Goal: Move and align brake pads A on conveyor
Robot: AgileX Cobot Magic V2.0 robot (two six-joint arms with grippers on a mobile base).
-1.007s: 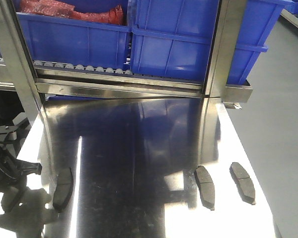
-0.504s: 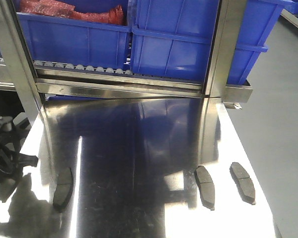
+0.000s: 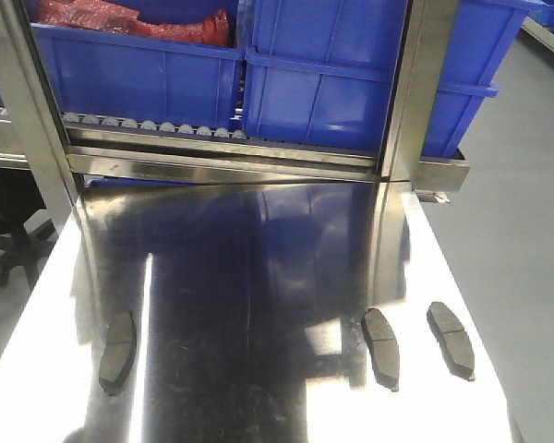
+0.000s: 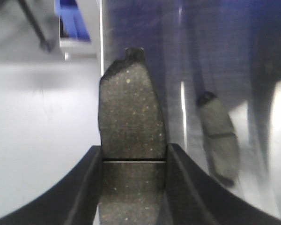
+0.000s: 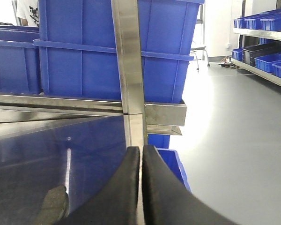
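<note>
Three brake pads lie flat on the shiny steel tabletop [image 3: 258, 268] in the front view: one at the left [image 3: 117, 351], one right of the middle [image 3: 381, 348], one near the right edge [image 3: 451, 339]. Neither gripper shows in that view. In the left wrist view my left gripper [image 4: 133, 150] is shut on a further dark grey brake pad [image 4: 129, 108], the fingers pressing its two long sides at the groove. Another pad [image 4: 218, 138] lies on the steel to its right. My right gripper [image 5: 141, 149] is shut and empty, with a pad [image 5: 54, 204] below and to its left. The conveyor is in view at the back.
Blue bins [image 3: 323, 83] stand at the back on a track of small grey rollers [image 3: 148, 125], behind a steel rail. A steel post [image 3: 408, 92] rises at the back right. Grey floor [image 3: 526, 231] lies beyond the table's right edge.
The dark left gripper at the front view's left edge has moved up out of that view. The three pads on the tabletop have not moved.
</note>
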